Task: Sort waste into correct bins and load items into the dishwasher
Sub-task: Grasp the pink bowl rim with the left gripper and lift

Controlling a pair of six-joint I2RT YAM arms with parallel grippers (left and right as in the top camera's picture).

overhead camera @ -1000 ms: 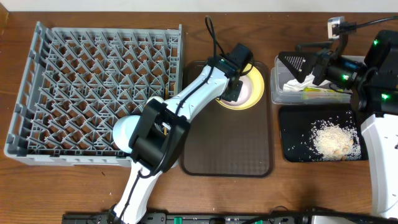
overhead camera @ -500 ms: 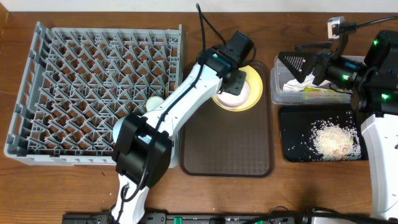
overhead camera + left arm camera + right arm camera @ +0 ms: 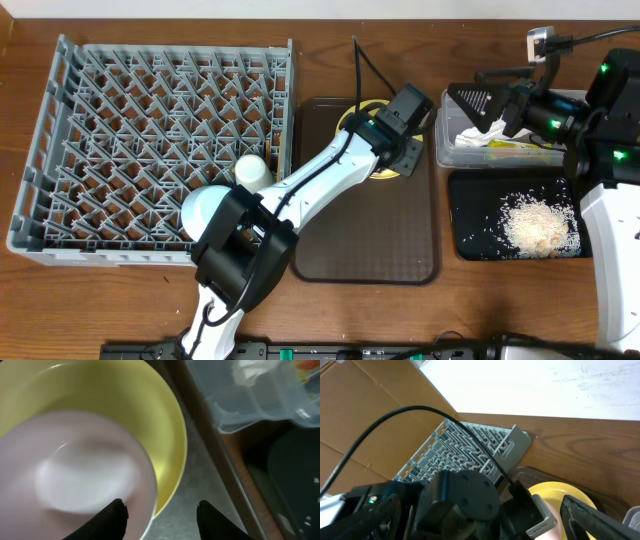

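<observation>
The yellow plate [image 3: 165, 425] sits at the back of the brown tray, with the pale pink bowl [image 3: 75, 460] inside it. My left gripper [image 3: 162, 520] hangs open over their right rims. One fingertip [image 3: 114, 519] is above the bowl and the other is above the tray outside the plate. From overhead the left gripper [image 3: 405, 125] hides most of the plate [image 3: 386, 173]. A white cup [image 3: 252, 170] and a light blue bowl [image 3: 205, 212] rest in the grey rack [image 3: 130, 110]. My right gripper [image 3: 487, 115] is open above the clear tub [image 3: 445, 152].
The tub holds a white wrapper [image 3: 470, 135] and a coloured packet [image 3: 520, 143]. Rice scraps [image 3: 540, 225] lie in the black tray [image 3: 470, 205] in front of it. The brown serving tray [image 3: 365, 235] lies between the rack and the bins.
My left gripper has widened its jaws and shifted right, from over the bowl's middle to the right rim of bowl and plate. The right arm has stayed still.
</observation>
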